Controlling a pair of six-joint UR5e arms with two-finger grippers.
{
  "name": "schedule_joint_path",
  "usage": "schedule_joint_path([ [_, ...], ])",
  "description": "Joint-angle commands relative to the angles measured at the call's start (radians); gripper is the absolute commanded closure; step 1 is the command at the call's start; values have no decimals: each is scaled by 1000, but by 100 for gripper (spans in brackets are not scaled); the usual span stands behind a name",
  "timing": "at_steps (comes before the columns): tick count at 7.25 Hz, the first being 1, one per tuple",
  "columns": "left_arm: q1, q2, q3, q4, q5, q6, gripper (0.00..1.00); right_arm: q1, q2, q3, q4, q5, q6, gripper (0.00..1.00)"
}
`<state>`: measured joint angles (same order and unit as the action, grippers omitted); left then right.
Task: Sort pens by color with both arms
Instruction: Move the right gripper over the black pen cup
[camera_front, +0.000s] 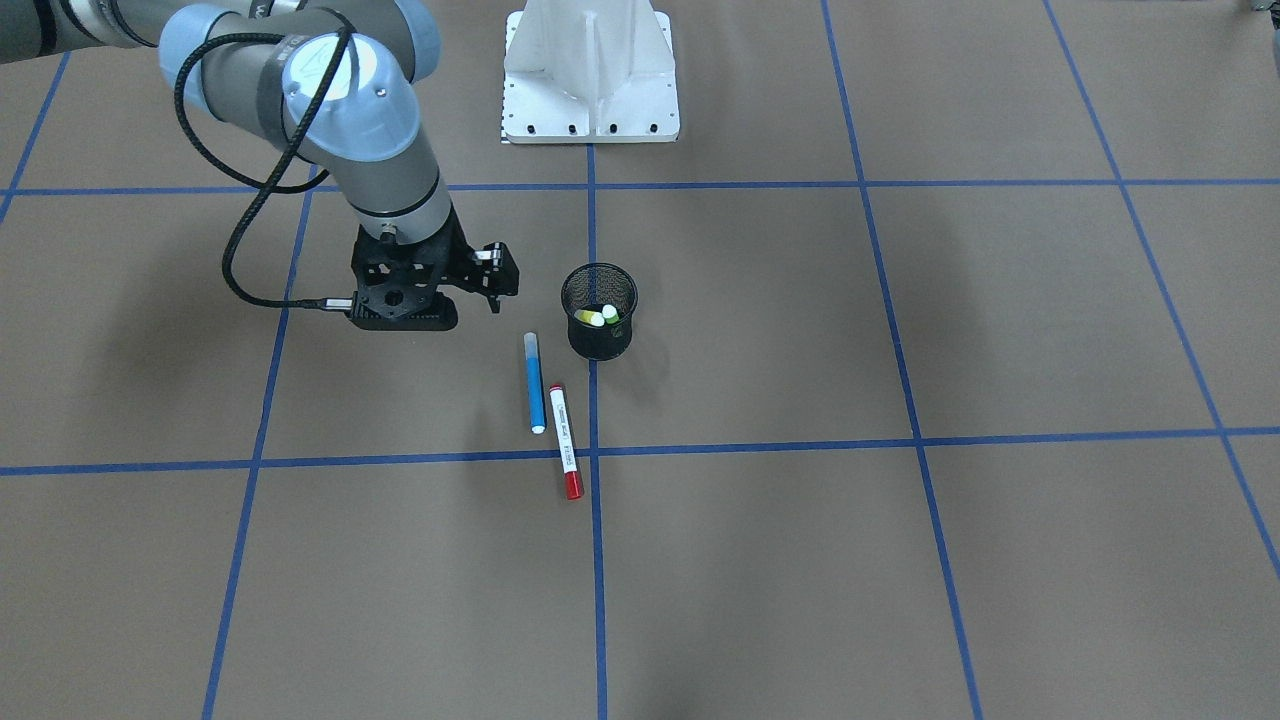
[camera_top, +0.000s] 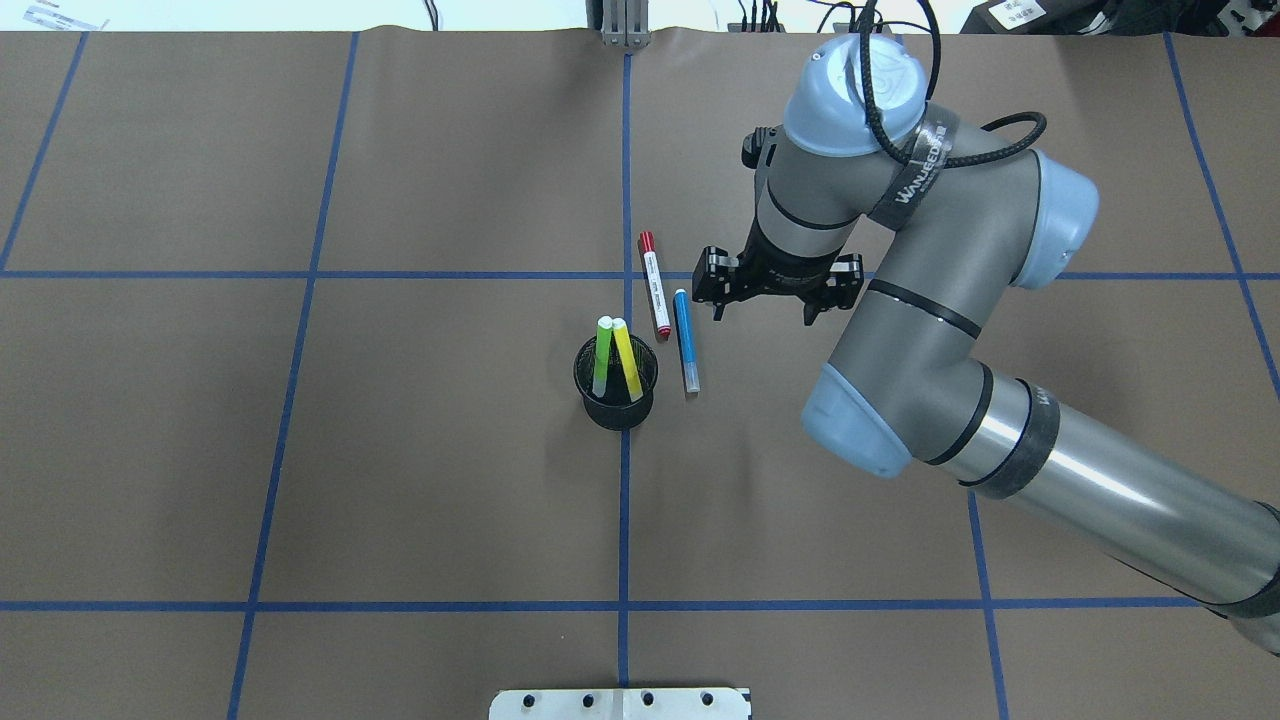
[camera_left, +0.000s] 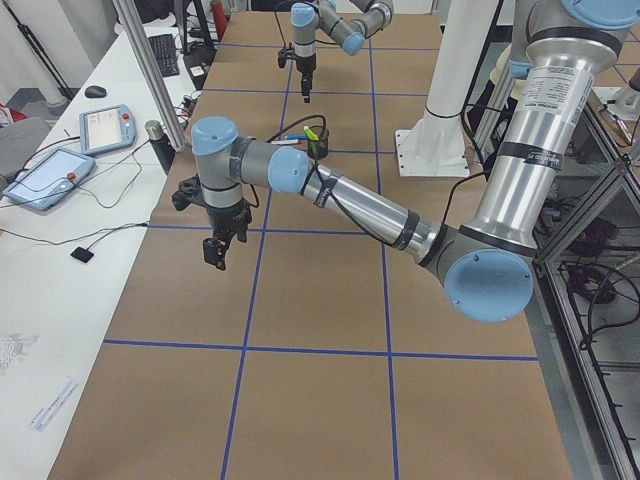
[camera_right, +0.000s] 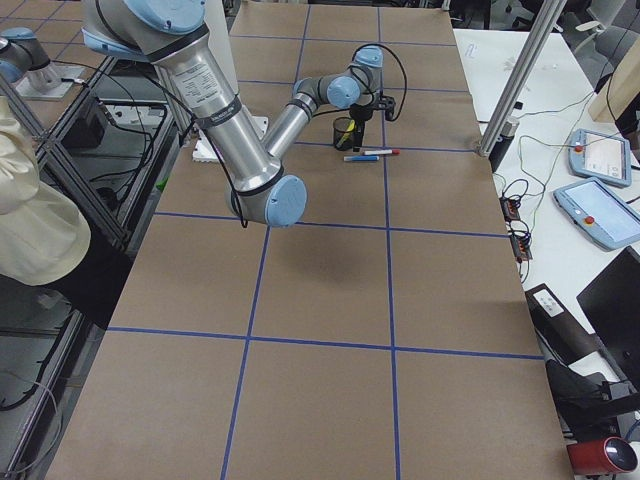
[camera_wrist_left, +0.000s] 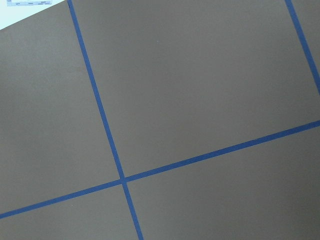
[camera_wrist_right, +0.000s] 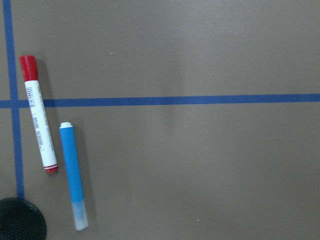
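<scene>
Right gripper (camera_top: 764, 305): pictured poised above the table (camera_top: 400, 480), jaws apart, nothing held between them.
Left gripper (camera_left: 218, 248): shown only from the table's end, its fingers apart. Only bare brown surface, blue tape and a white corner with a printed label are seen by its wrist camera.
Blue marker (camera_top: 686, 340): laid flat on the table just beside the right gripper, on the robot's left of it, pale end toward the robot.
Red marker (camera_top: 654, 285): laid flat alongside the blue marker on the side away from the gripper and set a little farther from the robot, red cap pointed away. A thin gap appears to be kept between the two.
Long axis: both markers are run roughly front to back, slightly tilted. In the right wrist view they are framed nearly upright at the left edge.
Mesh cup (camera_top: 618, 412): stood upright near the blue marker's near end, a green highlighter (camera_top: 602, 355) and a yellow highlighter (camera_top: 626, 358) leaned inside.
Nearer arm: the right arm (camera_top: 930, 330). The left arm (camera_left: 360, 205) is held well apart from the pens.
Coming move, as judged: a short shift to the robot's left and a descent would be needed. The jaws appear already set across the barrel.
Destination: only one cup is seen, so where blue and red belong cannot be told.
</scene>
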<state>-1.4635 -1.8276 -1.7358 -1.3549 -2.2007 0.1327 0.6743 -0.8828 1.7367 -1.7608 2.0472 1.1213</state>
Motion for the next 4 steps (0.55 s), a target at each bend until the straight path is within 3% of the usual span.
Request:
schedule_joint_path([
  [1, -18, 40, 60, -107, -1, 30, 1, -61, 25, -3, 0, -50, 67, 1],
  [3, -37, 39, 91, -112, -2, 71, 1, -87, 60, -15, -2, -59, 99, 1],
  [4, -46, 41, 113, -119, -17, 90, 1, -90, 109, -66, -2, -65, 110, 1],
])
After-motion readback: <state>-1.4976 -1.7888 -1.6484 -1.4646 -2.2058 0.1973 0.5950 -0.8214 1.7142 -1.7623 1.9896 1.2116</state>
